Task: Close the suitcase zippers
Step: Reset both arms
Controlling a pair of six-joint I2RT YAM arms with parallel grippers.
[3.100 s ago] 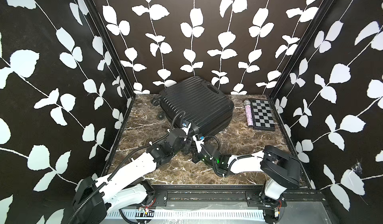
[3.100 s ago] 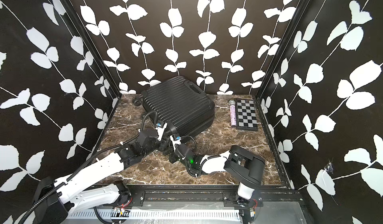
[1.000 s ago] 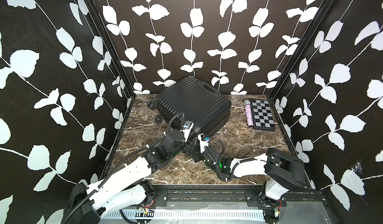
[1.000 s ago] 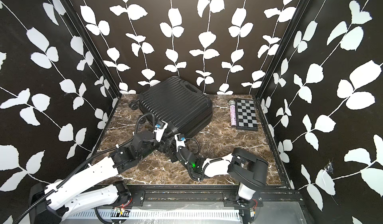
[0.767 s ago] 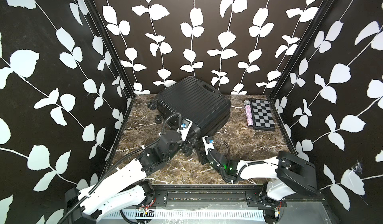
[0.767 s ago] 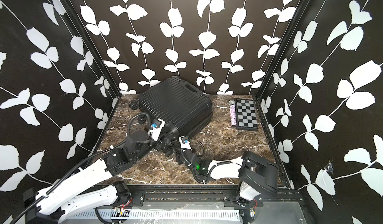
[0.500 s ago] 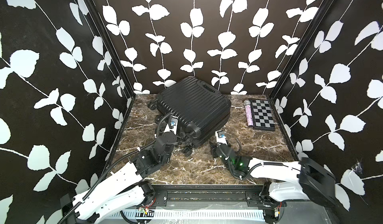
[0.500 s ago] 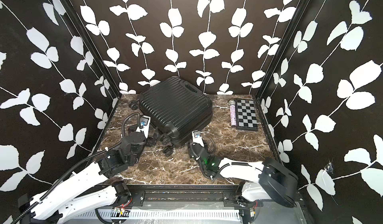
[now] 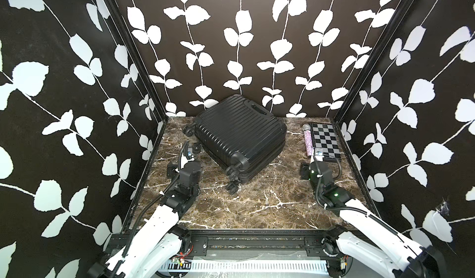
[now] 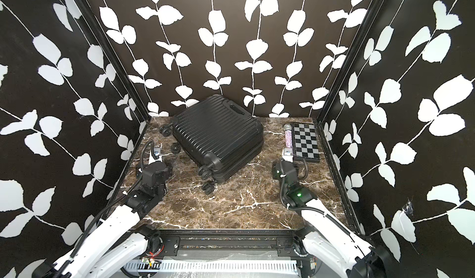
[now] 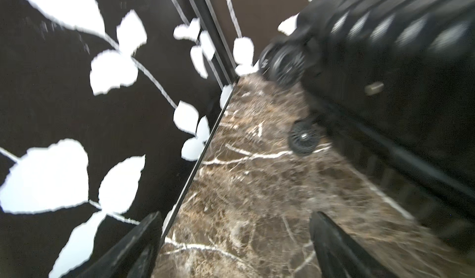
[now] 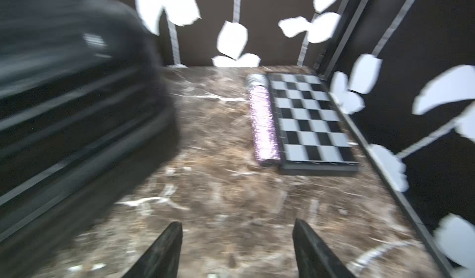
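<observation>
The black ribbed suitcase (image 9: 239,132) lies flat at the back middle of the marble table, its two shells together, seen in both top views (image 10: 218,135). The zipper track (image 9: 258,159) runs as a dark seam along its near side; the pulls are too small to make out. One wheeled corner (image 9: 232,172) points toward the front. My left gripper (image 11: 235,216) hovers open over bare marble by the left wall, apart from the suitcase's wheel (image 11: 303,139). My right gripper (image 12: 237,224) is open over bare marble to the right of the suitcase (image 12: 64,96). Neither holds anything.
A flat black-and-white checkered box (image 9: 325,140) lies at the back right, with a glittery pink microphone (image 9: 307,140) against its left side, just beyond my right wrist. Leaf-patterned walls close in the table on three sides. A black rail (image 9: 246,233) runs along the front edge.
Both arms have pulled away from the suitcase's near corner, the left toward the left wall, the right toward the checkered box. Both grippers have opened wider. The suitcase stays put.
</observation>
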